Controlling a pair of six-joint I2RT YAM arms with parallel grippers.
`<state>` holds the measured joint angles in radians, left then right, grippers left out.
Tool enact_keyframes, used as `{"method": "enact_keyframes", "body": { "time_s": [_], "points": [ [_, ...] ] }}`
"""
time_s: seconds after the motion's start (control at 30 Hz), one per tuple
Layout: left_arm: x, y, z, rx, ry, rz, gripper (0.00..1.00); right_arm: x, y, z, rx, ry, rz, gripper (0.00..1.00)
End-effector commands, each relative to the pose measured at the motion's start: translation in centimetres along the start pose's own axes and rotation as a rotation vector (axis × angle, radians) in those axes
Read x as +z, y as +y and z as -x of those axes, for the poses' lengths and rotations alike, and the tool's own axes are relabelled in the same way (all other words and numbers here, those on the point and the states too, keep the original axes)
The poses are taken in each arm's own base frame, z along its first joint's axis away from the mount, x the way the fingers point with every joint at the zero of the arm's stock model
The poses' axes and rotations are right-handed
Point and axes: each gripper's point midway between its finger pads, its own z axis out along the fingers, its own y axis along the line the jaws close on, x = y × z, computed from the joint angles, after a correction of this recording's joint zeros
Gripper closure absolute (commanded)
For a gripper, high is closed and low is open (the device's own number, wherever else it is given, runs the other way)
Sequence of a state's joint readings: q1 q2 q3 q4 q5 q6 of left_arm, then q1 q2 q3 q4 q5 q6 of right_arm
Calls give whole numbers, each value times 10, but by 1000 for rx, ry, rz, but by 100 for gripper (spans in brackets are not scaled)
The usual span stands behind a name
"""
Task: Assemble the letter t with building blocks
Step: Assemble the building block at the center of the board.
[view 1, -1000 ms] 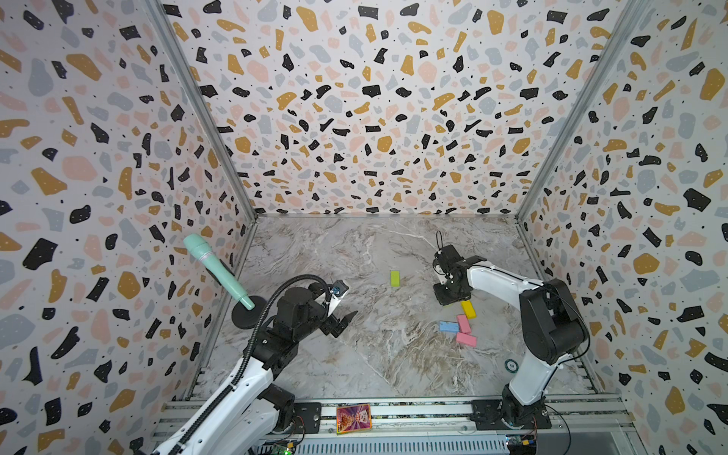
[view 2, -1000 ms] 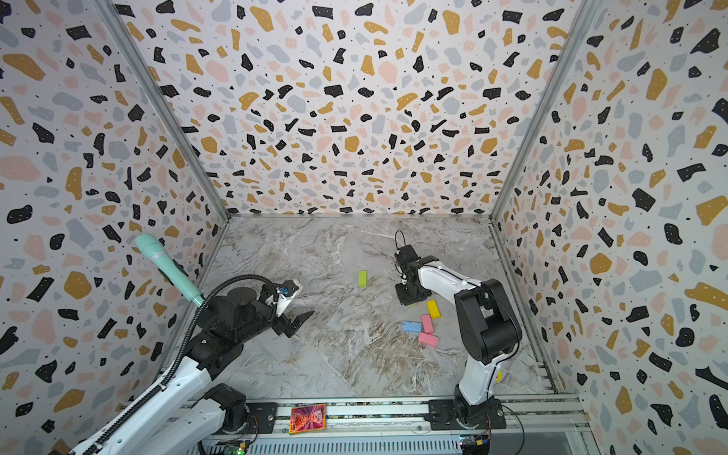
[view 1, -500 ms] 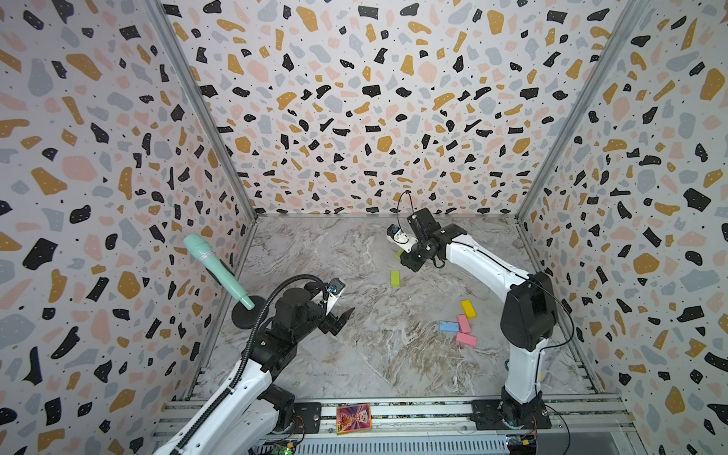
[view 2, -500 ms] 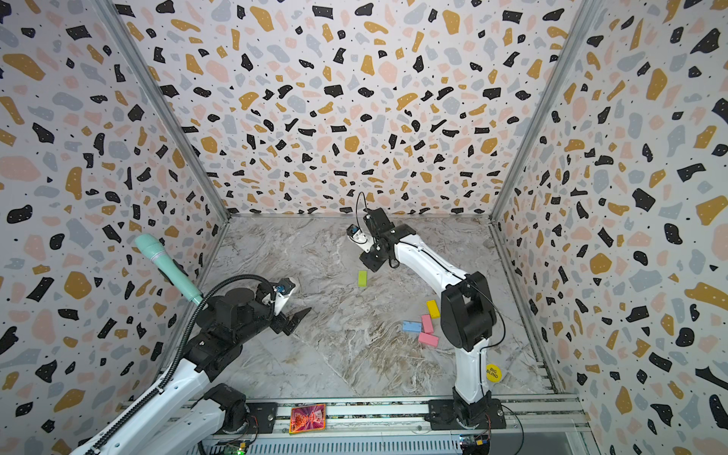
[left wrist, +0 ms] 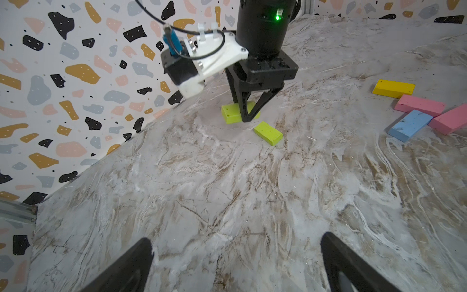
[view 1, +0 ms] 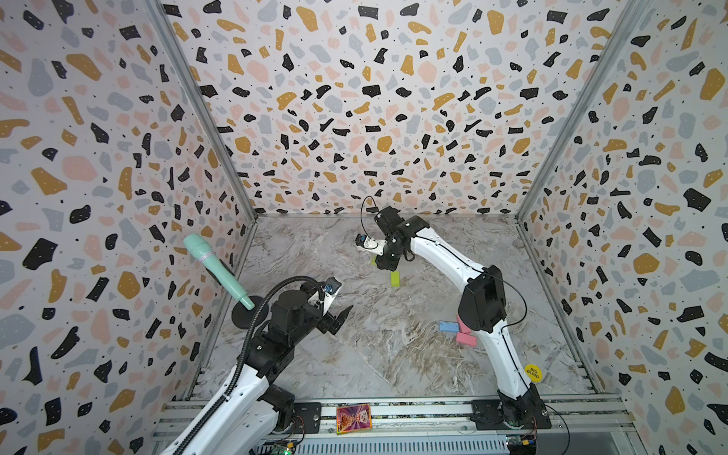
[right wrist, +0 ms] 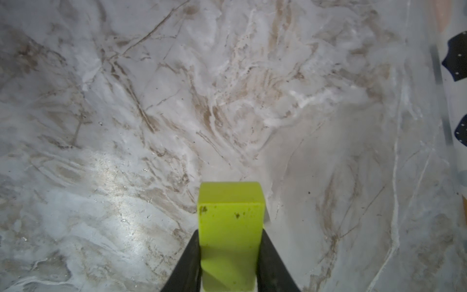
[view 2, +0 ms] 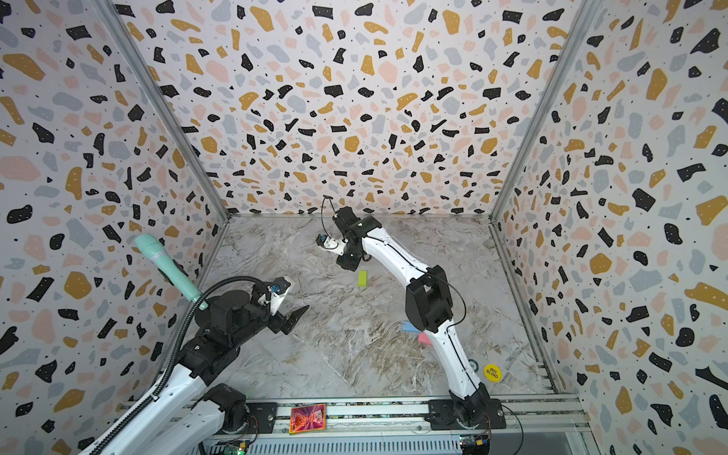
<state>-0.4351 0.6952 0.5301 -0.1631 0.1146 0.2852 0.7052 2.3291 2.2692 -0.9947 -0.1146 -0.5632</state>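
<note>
While terrazzo walls (view 1: 354,98) enclose the marble floor (view 1: 374,354), right fingers (right wrist: 188,265) clamp a green brick (right wrist: 230,227), left fingers (left wrist: 131,268) spread apart.

The right arm (view 1: 445,252) stretches forward, the right gripper (left wrist: 249,116) pointing down, clamped on a green block (left wrist: 229,114). The left gripper (left wrist: 236,242) hovers, jaws apart.

Grey-brown marbled table top (left wrist: 227,192): smooth, low sheen, one glare patch. Lime green rectangular block (right wrist: 230,227): matt, faintly pitted, dark specks. Light blue rectangular block (left wrist: 409,125): same matt, foam-like face. Silver front rail (view 1: 425,413): brushed metal.
</note>
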Motion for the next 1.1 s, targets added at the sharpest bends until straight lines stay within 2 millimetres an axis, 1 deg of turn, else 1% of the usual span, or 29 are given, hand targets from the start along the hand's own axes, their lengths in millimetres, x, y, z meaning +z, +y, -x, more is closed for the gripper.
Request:
{"method": "enact_keyframes", "body": {
  "time_s": [0.0,0.13,0.33,0.57,1.07],
  "points": [
    [-3,-1,13,-6,-44,-8,1,-8,12,2,-114,28,-16,92],
    [-3,-1,13,-4,-46,-11,0,8,21,1,-196,56,-19,92],
    [-5,-3,13,11,-62,-13,0,28,18,-3,-212,91,-35,91],
    [-4,-4,12,17,-61,-18,1,51,14,-24,-217,177,-39,90],
    [-2,-4,10,14,-53,-17,1,72,12,-50,-194,244,-15,88]
  ]
}}
